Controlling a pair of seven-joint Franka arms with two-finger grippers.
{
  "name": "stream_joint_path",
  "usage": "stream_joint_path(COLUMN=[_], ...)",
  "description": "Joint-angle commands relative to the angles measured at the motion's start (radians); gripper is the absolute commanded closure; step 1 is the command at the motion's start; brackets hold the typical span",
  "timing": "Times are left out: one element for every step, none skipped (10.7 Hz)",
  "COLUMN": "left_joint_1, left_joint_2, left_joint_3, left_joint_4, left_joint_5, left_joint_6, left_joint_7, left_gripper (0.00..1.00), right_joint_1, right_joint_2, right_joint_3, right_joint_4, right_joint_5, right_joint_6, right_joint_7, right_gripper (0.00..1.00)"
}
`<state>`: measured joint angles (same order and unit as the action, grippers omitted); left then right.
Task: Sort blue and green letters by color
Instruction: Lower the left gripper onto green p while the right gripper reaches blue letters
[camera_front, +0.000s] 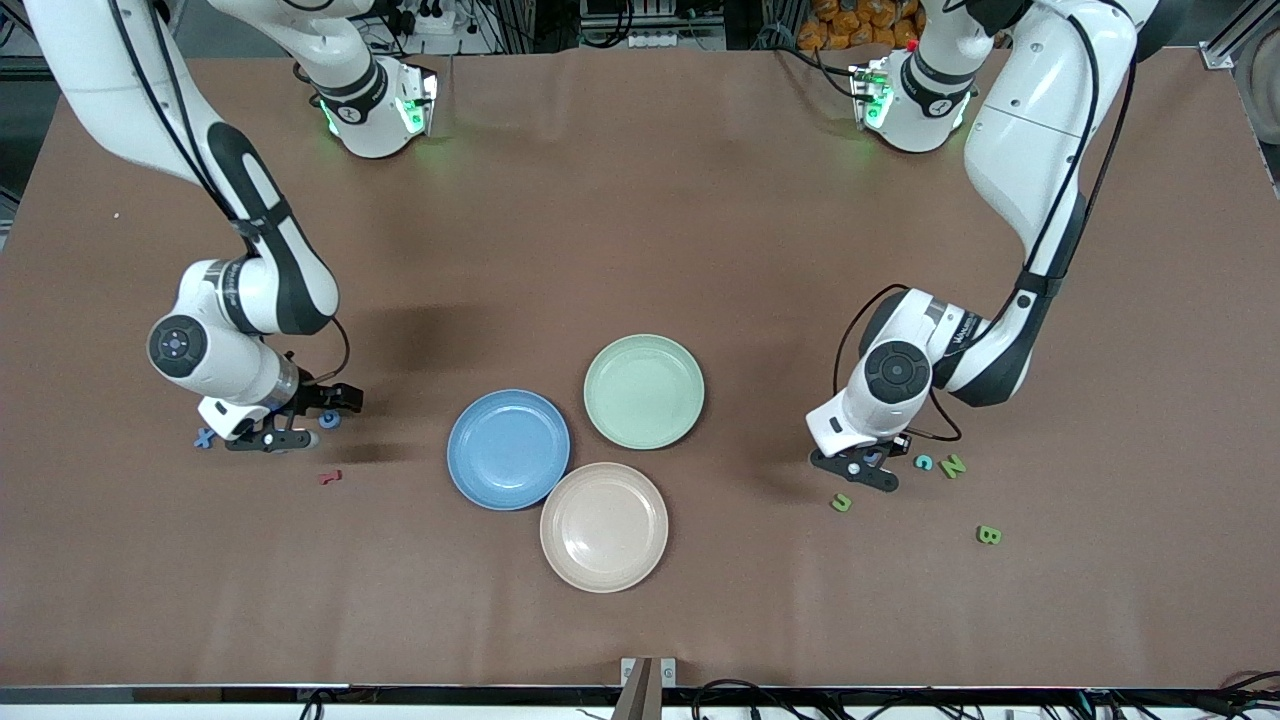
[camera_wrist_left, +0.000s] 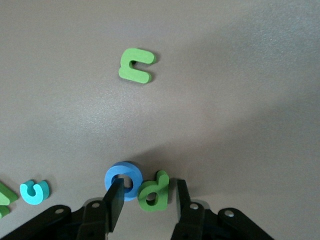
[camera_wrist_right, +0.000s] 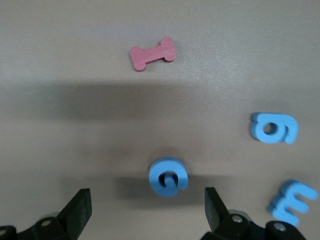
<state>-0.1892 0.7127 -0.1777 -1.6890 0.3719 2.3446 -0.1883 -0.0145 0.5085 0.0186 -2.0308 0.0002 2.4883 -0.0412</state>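
My left gripper (camera_front: 866, 466) hangs low over the table at the left arm's end, open. A green letter d (camera_wrist_left: 155, 191) lies between its fingers with a small gap on each side. One finger (camera_wrist_left: 115, 199) overlaps a blue ring letter (camera_wrist_left: 123, 176) that touches the d. A green letter (camera_wrist_left: 136, 65) lies farther off. My right gripper (camera_wrist_right: 147, 193) is wide open over a curled blue letter (camera_wrist_right: 168, 177) at the right arm's end. Two more blue letters (camera_wrist_right: 274, 128) (camera_wrist_right: 292, 201) lie beside it. The blue plate (camera_front: 508, 449) and green plate (camera_front: 643, 391) hold nothing.
A beige plate (camera_front: 604, 527) sits nearest the front camera, touching the blue one. A dark red letter (camera_front: 329, 477) lies near my right gripper. A teal letter (camera_front: 923, 462) and green letters (camera_front: 952, 465) (camera_front: 988, 535) (camera_front: 841, 502) lie around my left gripper.
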Motion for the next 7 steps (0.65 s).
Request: stream_joint_path(left_joint_1=[-0.007, -0.007, -0.007, -0.007, -0.009, -0.013, -0.013], left_joint_2=[0.014, 0.014, 0.016, 0.014, 0.016, 0.014, 0.014], left_joint_3=[0.004, 0.004, 0.004, 0.004, 0.004, 0.004, 0.004], left_joint_4=[0.019, 0.019, 0.02, 0.02, 0.02, 0.02, 0.022], left_joint_5=[0.035, 0.035, 0.035, 0.035, 0.035, 0.035, 0.035], left_joint_6=[0.005, 0.004, 0.004, 0.005, 0.004, 0.005, 0.004], left_joint_7=[-0.033, -0.033, -0.033, -0.033, -0.033, -0.034, -0.045], left_gripper=[0.5, 0.5, 0.51, 0.54, 0.55, 0.57, 0.57], right_joint_1=[-0.012, -0.012, -0.013, -0.013, -0.015, -0.015, -0.015], right_joint_2=[0.056, 0.064, 0.067, 0.067, 0.067, 0.068, 0.068], right_joint_3=[0.003, 0.003, 0.003, 0.003, 0.003, 0.003, 0.003], right_joint_4=[0.058, 0.06, 0.063, 0.069, 0.073, 0.073, 0.073], right_joint_5=[0.004, 0.003, 0.003, 0.003, 0.004, 0.004, 0.004], right_joint_6=[0.004, 0.004, 0.004, 0.0, 0.0, -0.002, -0.003], right_joint_7=[-0.066, -0.072, -0.075, -0.075, -0.075, -0.075, -0.075], right_gripper=[0.0, 0.0, 0.0, 0.0, 0.0, 0.0, 0.0])
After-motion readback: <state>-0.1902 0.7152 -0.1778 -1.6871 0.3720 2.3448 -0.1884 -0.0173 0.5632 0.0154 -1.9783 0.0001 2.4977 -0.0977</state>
